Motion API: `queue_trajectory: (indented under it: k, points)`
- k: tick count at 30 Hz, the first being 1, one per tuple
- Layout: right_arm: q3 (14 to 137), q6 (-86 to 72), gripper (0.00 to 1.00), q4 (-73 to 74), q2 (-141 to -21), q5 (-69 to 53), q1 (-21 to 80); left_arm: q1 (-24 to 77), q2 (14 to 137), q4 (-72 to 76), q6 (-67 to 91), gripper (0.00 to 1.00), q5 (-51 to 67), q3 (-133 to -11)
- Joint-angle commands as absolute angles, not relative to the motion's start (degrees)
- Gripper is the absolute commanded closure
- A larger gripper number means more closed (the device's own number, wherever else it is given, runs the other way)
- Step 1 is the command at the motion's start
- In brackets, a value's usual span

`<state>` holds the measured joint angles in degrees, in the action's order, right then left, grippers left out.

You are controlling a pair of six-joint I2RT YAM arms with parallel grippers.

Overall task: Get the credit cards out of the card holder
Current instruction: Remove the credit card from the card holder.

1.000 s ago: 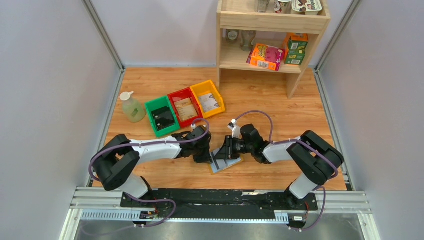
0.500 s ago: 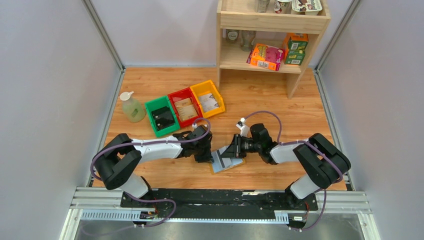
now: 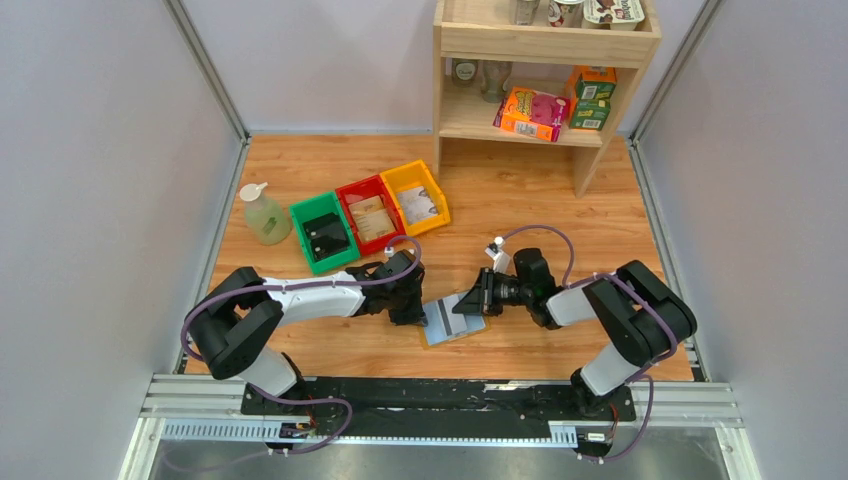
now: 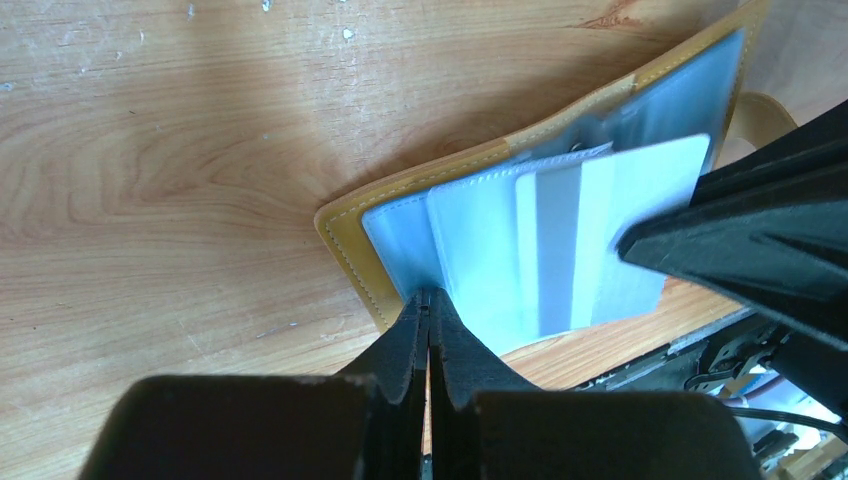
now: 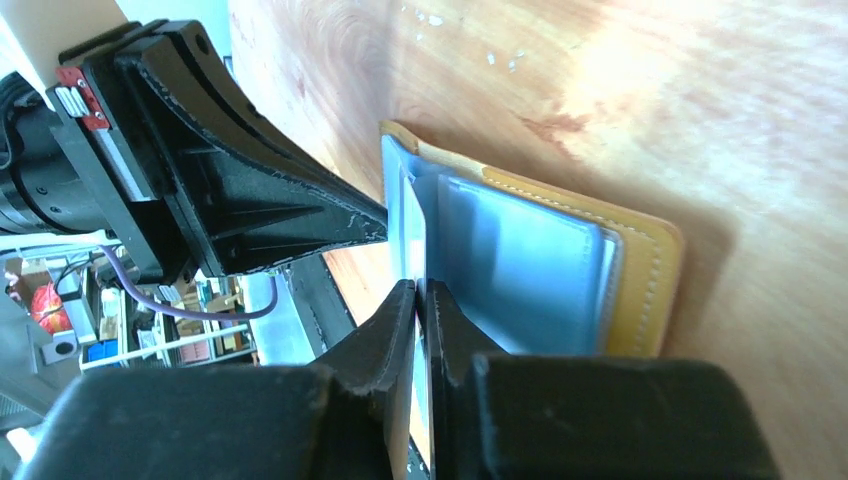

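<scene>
Right gripper (image 5: 417,295) pinched on striped card (image 4: 600,240), left gripper (image 4: 430,305) clamped on edge of card holder (image 4: 345,240) lying open on table (image 4: 150,150) btw arms: mid-extraction, next needs straight outward pull.

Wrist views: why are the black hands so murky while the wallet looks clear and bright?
Left wrist view: the left hand fills the foreground close to the lens, soft and unlit, while the wallet and card are lit and sharper. Right wrist view: glare bleaches the table at top right; the right hand is a dark silhouette.
</scene>
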<state>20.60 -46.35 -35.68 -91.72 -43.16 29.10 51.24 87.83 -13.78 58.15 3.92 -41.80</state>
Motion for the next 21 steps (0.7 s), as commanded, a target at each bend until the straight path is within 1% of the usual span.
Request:
queue_trajectory:
  k: [1, 3, 5, 10, 16, 18, 20, 21]
  points:
    - [19.95, -43.34, 0.90, -35.87, -90.01, -44.47, 26.20, 51.33, 91.14, -18.72, 55.20, 1.00, -1.76, -38.58]
    - [20.04, -41.93, 0.91, -33.15, -88.60, -43.95, 25.40, 51.33, 91.14, -18.72, 55.20, 1.00, -1.76, -38.58]
    - [20.21, -40.79, 1.00, -30.42, -87.37, -43.16, 24.70, 51.42, 91.14, -18.55, 55.20, 1.00, -1.67, -38.67]
    - [20.74, -39.03, 1.00, -25.94, -83.51, -42.46, 24.43, 51.42, 90.35, -18.02, 55.02, 1.00, -1.67, -38.41]
    - [24.25, -32.27, 1.00, -7.94, -71.48, -34.38, 24.08, 51.42, 88.25, -17.14, 54.58, 1.00, -1.84, -38.58]
    - [25.66, -30.33, 1.00, -2.05, -66.38, -32.00, 23.99, 51.42, 86.93, -16.53, 53.53, 0.94, -2.54, -38.93]
    - [26.63, -29.10, 1.00, 1.91, -61.99, -31.38, 23.99, 51.42, 85.17, -16.26, 52.56, 0.86, -2.90, -39.63]
    - [27.07, -28.40, 1.00, 3.41, -60.05, -31.12, 24.08, 51.42, 83.69, -16.78, 51.86, 0.79, -3.42, -39.99]
